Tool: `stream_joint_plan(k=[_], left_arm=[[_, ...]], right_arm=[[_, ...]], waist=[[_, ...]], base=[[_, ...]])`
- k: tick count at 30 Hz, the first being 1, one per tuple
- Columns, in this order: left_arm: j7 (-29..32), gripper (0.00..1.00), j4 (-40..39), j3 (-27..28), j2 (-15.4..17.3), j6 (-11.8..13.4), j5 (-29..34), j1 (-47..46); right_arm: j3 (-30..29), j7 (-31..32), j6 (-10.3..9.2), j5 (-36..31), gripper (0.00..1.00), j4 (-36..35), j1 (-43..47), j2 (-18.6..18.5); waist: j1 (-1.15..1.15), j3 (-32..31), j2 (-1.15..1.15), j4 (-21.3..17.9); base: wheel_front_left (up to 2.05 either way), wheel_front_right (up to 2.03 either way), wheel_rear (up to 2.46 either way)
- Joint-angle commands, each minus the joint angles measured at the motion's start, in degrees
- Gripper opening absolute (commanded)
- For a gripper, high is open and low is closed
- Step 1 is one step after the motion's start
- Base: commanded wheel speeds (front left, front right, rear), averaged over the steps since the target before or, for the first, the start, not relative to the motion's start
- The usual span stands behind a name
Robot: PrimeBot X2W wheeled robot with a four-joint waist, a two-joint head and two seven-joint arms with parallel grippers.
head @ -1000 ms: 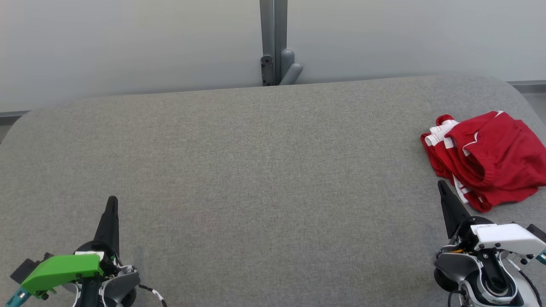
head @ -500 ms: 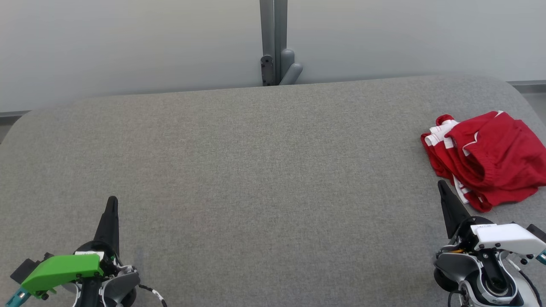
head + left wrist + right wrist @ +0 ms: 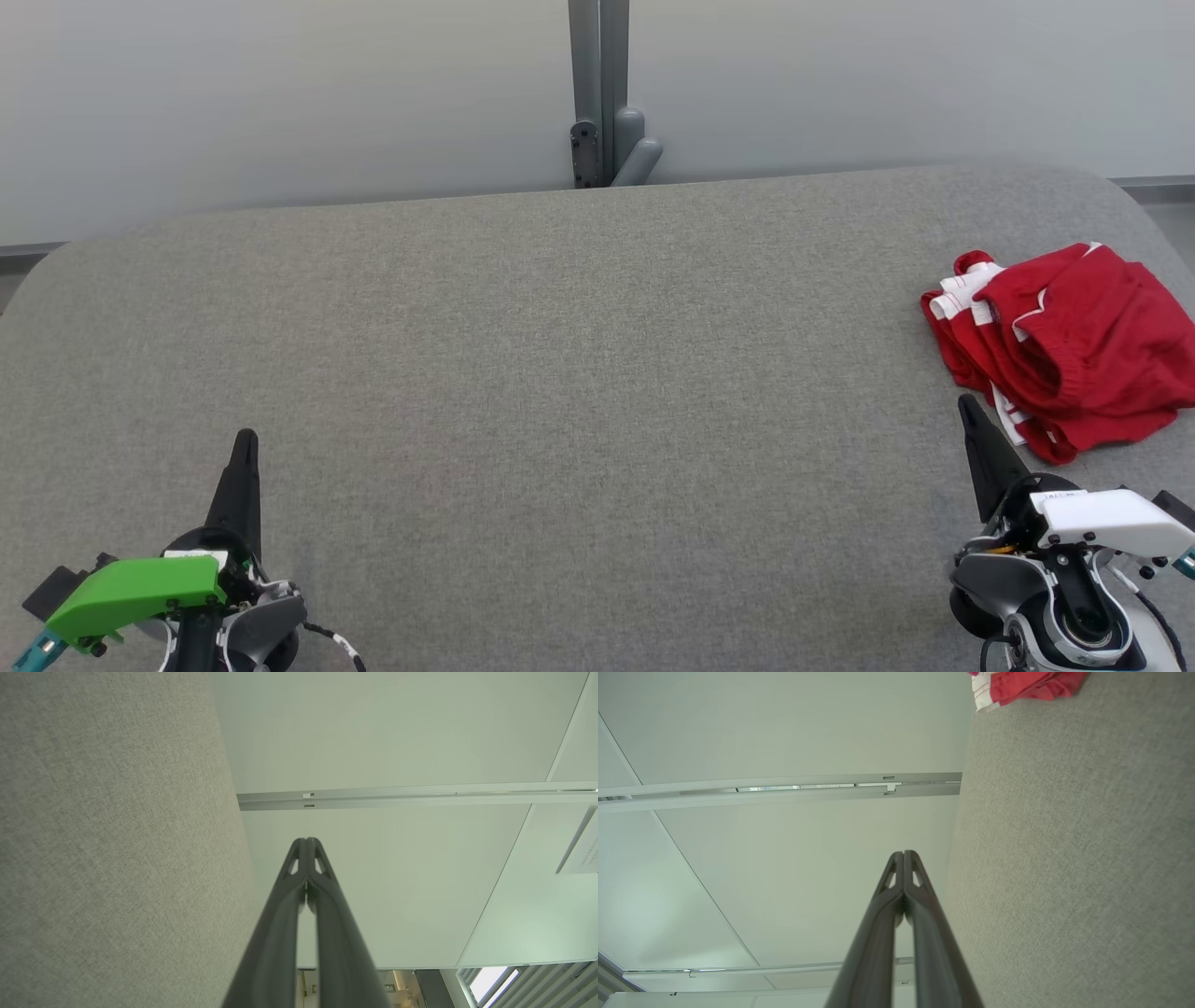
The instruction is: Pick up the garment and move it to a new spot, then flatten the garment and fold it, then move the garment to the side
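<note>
Both tools are closed and empty: left tool [image 3: 306, 842] and right tool [image 3: 903, 854] each have their fingertips touching, nothing between them. They're parked low over the near edge of the desk [image 3: 560, 373].

Garment [image 3: 1074, 345]: red shorts with white trim, lying in a loose layered heap at the desk's far right, partly cut off by the frame edge. It's just ahead of the right tool [image 3: 968, 406] and not touching it. That's off to the side and roughly doubled over, so it fits either a dropped pile or a rough fold set aside.

Handling, my read:
- light, soft and limp, so it will sag and open out when lifted
- sports fabric is probably slick, so pinch deep
- best hold is the gathered elastic waistband, the thickest part; the white-striped hem is second choice
- a single pinch may take just the top layer

Views:
- The head view gives the full garment layout, but the tools are edge-on there, so finger gap is unreadable.
- The wrist views settle the gap.
- The right wrist view catches a garment [image 3: 1017, 683] corner at its top edge.
- The left wrist view gives desk and wall.
</note>
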Motion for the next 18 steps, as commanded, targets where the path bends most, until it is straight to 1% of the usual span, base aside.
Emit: stream_joint_plan(k=[1, 18], left_arm=[[0.24, 0.0, -0.3, 0.0, 0.37, -0.27, -0.19, -0.64], [0.25, 0.0, -0.29, 0.0, 0.37, -0.27, -0.19, -0.64]], right_arm=[[-0.03, 0.07, 0.02, 0.38, 0.0, -0.27, 0.75, -0.28], [-0.03, 0.07, 0.02, 0.38, 0.0, -0.27, 0.75, -0.28]], waist=[[0.0, 0.0, 0.0, 0.0], [0.0, 0.0, 0.0, 0.0]], base=[[0.0, 0.0, 0.0], [0.0, 0.0, 0.0]])
